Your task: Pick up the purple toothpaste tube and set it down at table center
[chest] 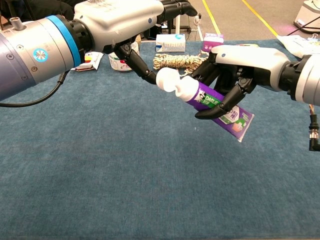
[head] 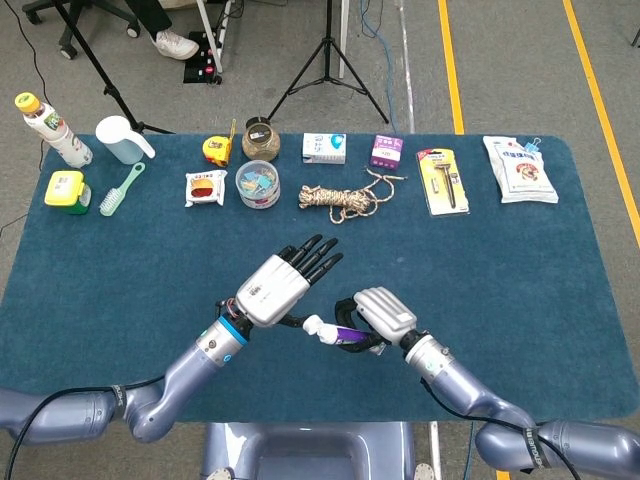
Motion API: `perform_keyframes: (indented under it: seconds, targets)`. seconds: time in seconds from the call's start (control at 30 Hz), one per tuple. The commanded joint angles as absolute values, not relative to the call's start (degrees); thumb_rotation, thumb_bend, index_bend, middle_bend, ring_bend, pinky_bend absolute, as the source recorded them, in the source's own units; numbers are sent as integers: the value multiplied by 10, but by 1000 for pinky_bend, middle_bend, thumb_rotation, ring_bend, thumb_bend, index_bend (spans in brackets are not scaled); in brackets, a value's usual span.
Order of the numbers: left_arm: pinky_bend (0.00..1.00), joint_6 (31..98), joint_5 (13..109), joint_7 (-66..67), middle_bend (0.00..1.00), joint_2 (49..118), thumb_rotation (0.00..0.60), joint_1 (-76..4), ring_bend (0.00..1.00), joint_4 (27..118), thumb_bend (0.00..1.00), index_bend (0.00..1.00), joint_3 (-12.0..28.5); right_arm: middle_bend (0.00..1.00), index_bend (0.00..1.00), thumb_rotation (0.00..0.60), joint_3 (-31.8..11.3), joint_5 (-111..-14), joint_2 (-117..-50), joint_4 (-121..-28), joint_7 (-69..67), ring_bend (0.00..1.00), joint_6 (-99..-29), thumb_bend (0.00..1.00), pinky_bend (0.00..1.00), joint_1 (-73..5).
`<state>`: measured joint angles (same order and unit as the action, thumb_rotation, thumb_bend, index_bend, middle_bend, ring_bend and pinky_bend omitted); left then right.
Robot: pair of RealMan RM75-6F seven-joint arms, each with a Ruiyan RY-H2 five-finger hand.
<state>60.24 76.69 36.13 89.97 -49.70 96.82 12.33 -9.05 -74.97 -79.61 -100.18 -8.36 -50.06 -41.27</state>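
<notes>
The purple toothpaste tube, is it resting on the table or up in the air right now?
In the air. The right hand grips the purple toothpaste tube tilted, clear of the table.

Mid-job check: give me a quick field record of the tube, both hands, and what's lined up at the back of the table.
tube: purple toothpaste tube, white cap pointing toward the left hand, tilted, lifted off the table
right hand: grips the tube body, fingers wrapped around it
left hand: holds nothing, fingers extended, one fingertip at the cap
tube position: near the front centre of the table, between the hands
back row: bottle, rope coil, razor pack, white pouch
</notes>
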Motion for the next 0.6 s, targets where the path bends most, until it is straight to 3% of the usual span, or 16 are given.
perform_keyframes:
  seconds: [0.03,0.6]
  targets:
    - [326,603,766,361,18,899,395,-500,0,976,78,9,124,940,755,600,-90,-742,-801,-996,-74,1000,-498,349,1000,-415]
    - [323,605,752,365,17,902,382,-504,0,982,79,9,115,942,758,600,-89,-703,-809,-982,-21,1000,-494,349,1000,-422]
